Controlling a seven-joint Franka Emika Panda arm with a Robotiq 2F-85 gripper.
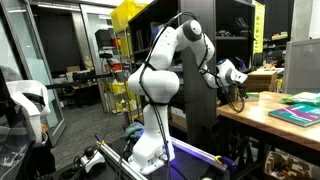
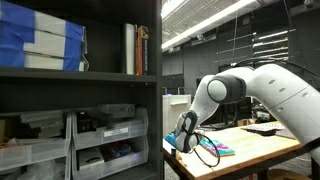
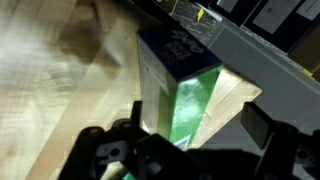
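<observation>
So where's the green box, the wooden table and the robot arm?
green box (image 3: 185,110), wrist view, green front face.
wooden table (image 3: 55,95), wrist view, bare wood.
robot arm (image 1: 155,80), an exterior view, white joint.

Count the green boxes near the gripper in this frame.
1. The green box with a dark top stands on the wooden table, between the fingers of the open gripper in the wrist view. Others may sit out of frame.

The tall cardboard box (image 3: 185,100) has bright green sides and a dark navy top with pale printed marks. The wooden tabletop (image 3: 50,90) is pale tan with streaky grain. The metal gripper (image 3: 190,150) is black. In an exterior view, the robot arm (image 1: 160,75) is white and the stacked storage bins (image 1: 125,15) are yellow.
</observation>
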